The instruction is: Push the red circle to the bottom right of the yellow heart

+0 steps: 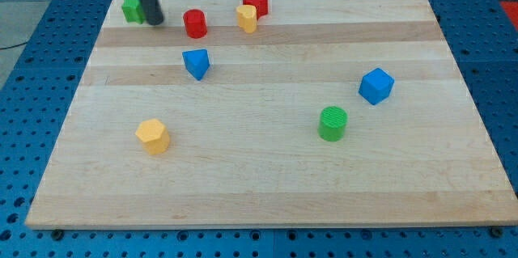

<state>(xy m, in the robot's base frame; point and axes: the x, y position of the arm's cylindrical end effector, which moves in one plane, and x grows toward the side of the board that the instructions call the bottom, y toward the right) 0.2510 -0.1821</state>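
The red circle (195, 23) sits near the board's top edge, left of centre. The yellow heart (247, 18) lies a short way to its right, touching a red block (257, 2) behind it. My tip (155, 22) is at the end of the dark rod, just left of the red circle with a small gap between them. A green block (132, 8) lies right beside the rod, on its left.
A blue triangular block (196, 63) lies below the red circle. A yellow hexagon (153, 136) is at lower left. A green circle (333, 123) and a blue cube (376, 86) are on the right. The wooden board (267, 193) rests on a blue perforated table.
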